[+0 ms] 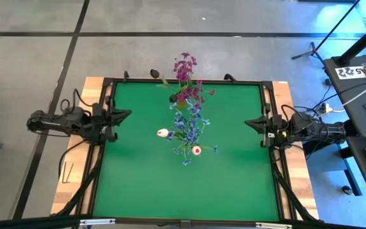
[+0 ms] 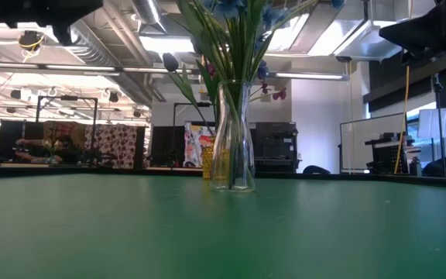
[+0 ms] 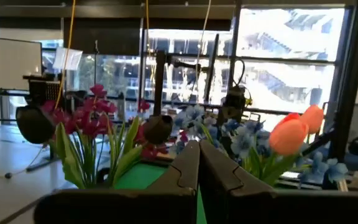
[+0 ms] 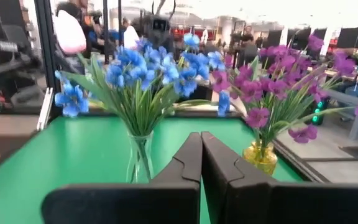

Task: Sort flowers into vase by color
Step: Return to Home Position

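Two vases stand mid-table. A clear glass vase (image 2: 233,139) holds the blue sprays (image 1: 188,127) and two white-pink tulips (image 1: 162,133), their stems standing in it. Behind it, near the far edge, a small yellow vase (image 4: 260,157) holds the magenta sprays (image 1: 185,76) and a dark-budded stem (image 1: 154,73). My left gripper (image 1: 129,114) waits at the table's left edge, shut and holding nothing, as the left wrist view (image 3: 199,163) shows. My right gripper (image 1: 246,122) waits at the right edge, also shut and holding nothing (image 4: 201,155).
The green table (image 1: 138,178) has a dark raised frame (image 1: 183,81) around it on a wooden base. Bare green surface lies to the left, right and near side of the vases. People sit in the room beyond the table (image 2: 53,147).
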Robot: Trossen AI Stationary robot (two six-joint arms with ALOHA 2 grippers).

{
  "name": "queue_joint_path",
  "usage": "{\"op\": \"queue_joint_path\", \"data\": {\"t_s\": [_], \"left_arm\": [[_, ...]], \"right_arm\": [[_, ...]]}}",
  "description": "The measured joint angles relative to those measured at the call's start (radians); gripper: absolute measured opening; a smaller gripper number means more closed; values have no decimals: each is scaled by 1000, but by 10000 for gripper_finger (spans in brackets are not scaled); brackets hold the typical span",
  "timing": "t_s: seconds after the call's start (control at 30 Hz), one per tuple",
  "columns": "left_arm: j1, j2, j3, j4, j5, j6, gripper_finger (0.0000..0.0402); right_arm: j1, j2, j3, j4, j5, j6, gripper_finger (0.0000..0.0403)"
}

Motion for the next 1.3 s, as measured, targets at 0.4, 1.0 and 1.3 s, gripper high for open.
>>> {"op": "queue_joint_path", "data": {"t_s": [0.4, 1.0, 1.3], "left_arm": [[-2, -151, -174, 8, 7, -6, 0], [-2, -151, -272, -32, 78, -88, 0], [-2, -140, -272, -46, 104, -105, 0]], "right_arm": [[0, 0, -222, 259, -53, 6, 1], [0, 0, -263, 311, -78, -30, 1], [0, 0, -263, 283, -157, -61, 1]]}}
